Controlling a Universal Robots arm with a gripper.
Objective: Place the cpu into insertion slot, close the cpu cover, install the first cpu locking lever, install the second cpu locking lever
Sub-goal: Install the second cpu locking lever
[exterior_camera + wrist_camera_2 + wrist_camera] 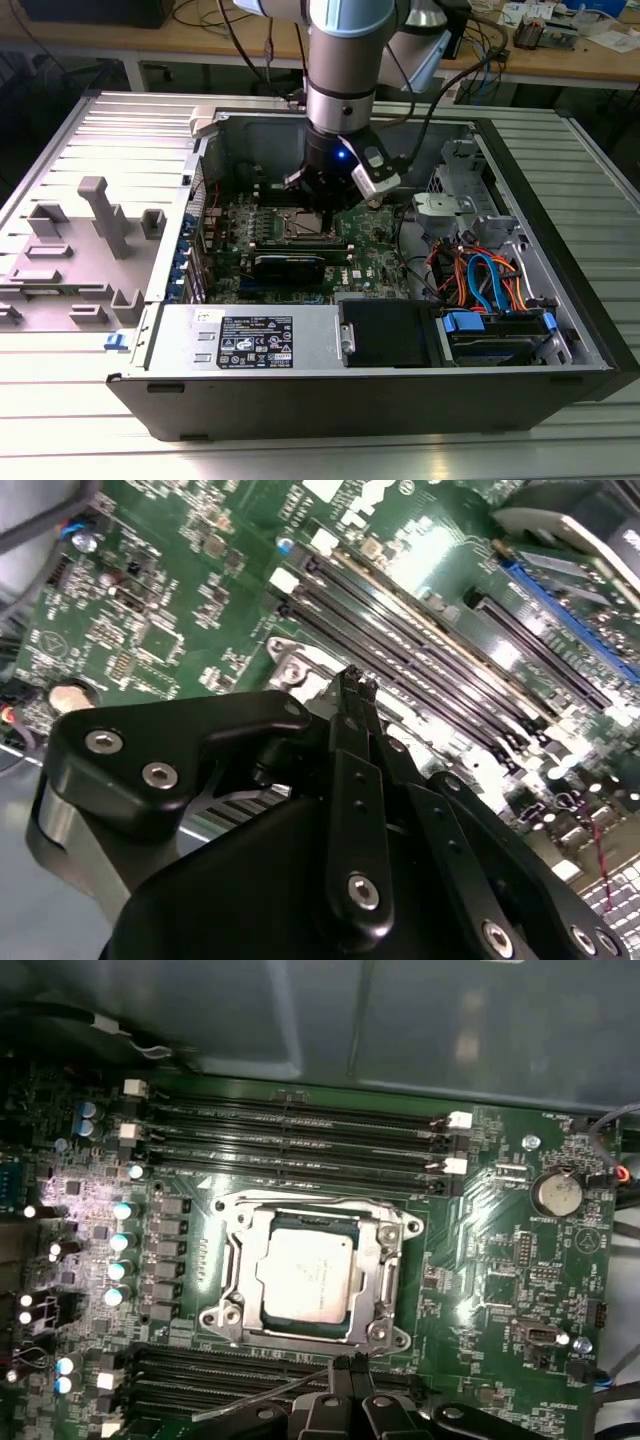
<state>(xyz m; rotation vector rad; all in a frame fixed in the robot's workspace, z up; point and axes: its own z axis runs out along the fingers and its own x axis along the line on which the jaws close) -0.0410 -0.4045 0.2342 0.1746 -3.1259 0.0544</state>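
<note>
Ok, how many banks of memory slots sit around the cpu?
2. One bank lies on the far side of the cpu from the gripper; the other lies on the gripper's side, partly hidden behind it.

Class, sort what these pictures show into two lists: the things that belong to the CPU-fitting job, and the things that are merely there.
Belonging to the job:
- cpu, seated in the socket
- cpu cover, lying down around the chip
- gripper, fingertips together beside the socket

Merely there:
- memory slots
- coin battery
- black card
- orange and blue cables
- grey plastic holders outside the case
</note>
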